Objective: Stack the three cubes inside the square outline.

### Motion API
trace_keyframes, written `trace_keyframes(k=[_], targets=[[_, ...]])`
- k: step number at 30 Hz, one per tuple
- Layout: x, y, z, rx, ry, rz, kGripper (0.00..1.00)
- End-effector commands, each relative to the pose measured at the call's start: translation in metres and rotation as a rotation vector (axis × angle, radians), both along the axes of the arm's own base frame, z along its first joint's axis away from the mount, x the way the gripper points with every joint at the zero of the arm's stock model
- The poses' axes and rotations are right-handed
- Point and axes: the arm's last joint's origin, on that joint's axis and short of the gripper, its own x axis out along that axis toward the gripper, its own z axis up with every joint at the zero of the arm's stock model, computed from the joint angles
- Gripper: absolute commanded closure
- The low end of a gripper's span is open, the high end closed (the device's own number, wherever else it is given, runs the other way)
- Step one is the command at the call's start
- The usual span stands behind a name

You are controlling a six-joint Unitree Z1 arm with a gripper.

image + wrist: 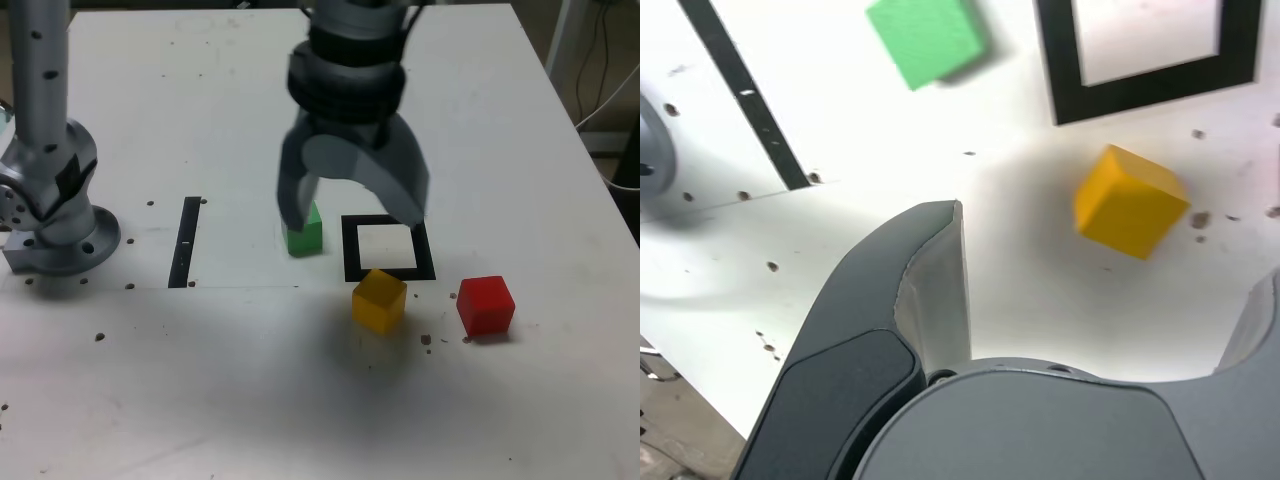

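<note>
1. Gripper [352, 218]: jaws spread wide, empty, pointing down above the table [520, 150].
2. Green cube [304, 232]: just left of the square outline [388, 248] in the exterior view; square-on.
3. Yellow cube [379, 299]: just in front of the outline; turned cornerwise; no long axis.
4. Red cube [486, 304]: to the yellow cube's right in the exterior view.

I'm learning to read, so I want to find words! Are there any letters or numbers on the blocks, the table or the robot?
None: no letters, numbers or signs can be read in either view.
The small green cube, yellow cube and red cube have plain faces.
The black tape square outline and the narrow black strip carry no writing; the strip's tiny pale marks are unreadable.
The open grey gripper shows no label.
</note>
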Motion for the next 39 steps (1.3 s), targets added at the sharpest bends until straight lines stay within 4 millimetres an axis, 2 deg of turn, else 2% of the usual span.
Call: trace_keyframes(k=[1,17,26,32,39], targets=[[0.008,-0.005,-0.001,-0.001,0.004,-0.005,0.01],[0.076,-0.031,-0.007,-0.036,-0.007,-0.004,0.01],[0.106,-0.042,-0.027,-0.060,-0.013,0.001,0.01],[0.118,-0.044,-0.035,-0.065,-0.019,0.010,0.01],[0.122,-0.041,-0.040,-0.066,-0.010,0.026,0.01]])
